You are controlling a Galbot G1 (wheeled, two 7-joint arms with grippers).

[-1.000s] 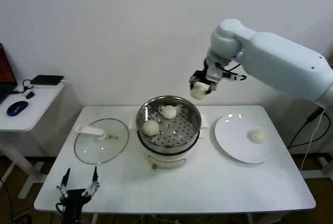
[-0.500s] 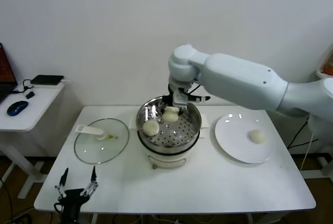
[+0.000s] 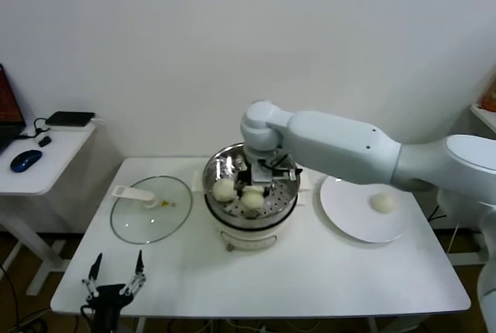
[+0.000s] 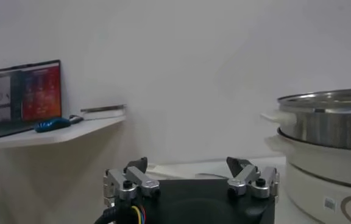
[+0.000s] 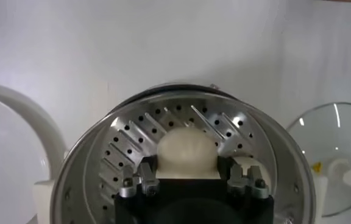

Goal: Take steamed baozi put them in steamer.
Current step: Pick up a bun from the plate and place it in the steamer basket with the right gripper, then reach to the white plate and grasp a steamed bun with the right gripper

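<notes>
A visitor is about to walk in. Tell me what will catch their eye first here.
The big white right arm reaching over the steel steamer at mid-table, its right gripper holding a baozi inside the pot. Next, one lone bun on the white plate to the right, and the glass lid lying left.

Far baozi in steamer hidden behind right gripper, laptop cut by frame edge
</notes>
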